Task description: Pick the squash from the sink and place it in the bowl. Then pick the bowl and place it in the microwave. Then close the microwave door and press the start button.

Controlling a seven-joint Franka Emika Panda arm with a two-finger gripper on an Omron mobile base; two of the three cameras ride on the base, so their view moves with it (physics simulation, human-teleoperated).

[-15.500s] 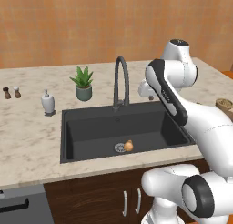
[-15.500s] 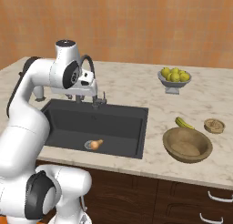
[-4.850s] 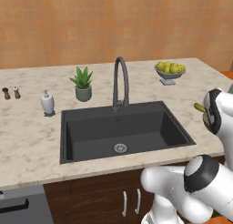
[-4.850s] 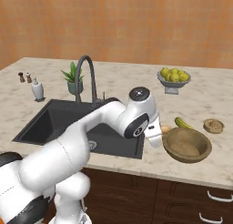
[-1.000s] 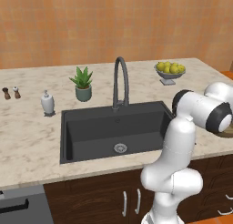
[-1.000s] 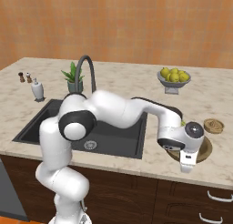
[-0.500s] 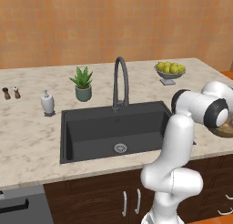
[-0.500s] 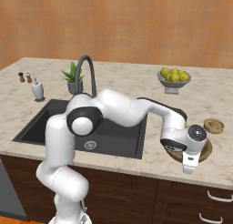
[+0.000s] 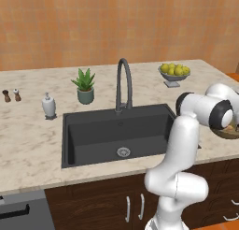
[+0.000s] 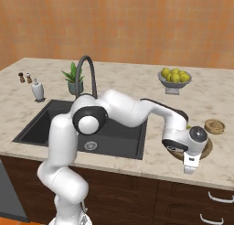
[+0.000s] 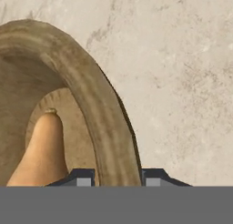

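**Gripping the bowl's rim with the squash inside**

Stretching across the picture, the marble counter [image 9: 32, 145] carries everything in this rendered kitchen. Set into it is the black sink [image 9: 119, 133], its basin holding nothing but the round steel drain [image 9: 123, 152], with the dark gooseneck faucet [image 9: 123, 84] rising at its back edge. To the right of the sink, the white arm [image 10: 132, 110] reaches low over the counter's front part, its hand bent down at the wooden bowl [image 10: 206, 150], which sits on the counter near the front edge, largely hidden behind the wrist in both base views.

Seen from the hand, the gripper [image 11: 116, 176] has its jaws pressed together on the bowl's rim, one finger [image 11: 82, 177] inside the bowl and the other outside, the thick tan wall running between them. The orange-tan squash [image 11: 40, 150] lies inside the bowl, just beside the inner finger.

Farther back on the counter stands a grey footed bowl of yellow-green fruit [image 10: 173, 77]. Behind the sink's left corner sit a small potted plant [image 9: 85, 86] and a white soap dispenser [image 9: 48, 105].
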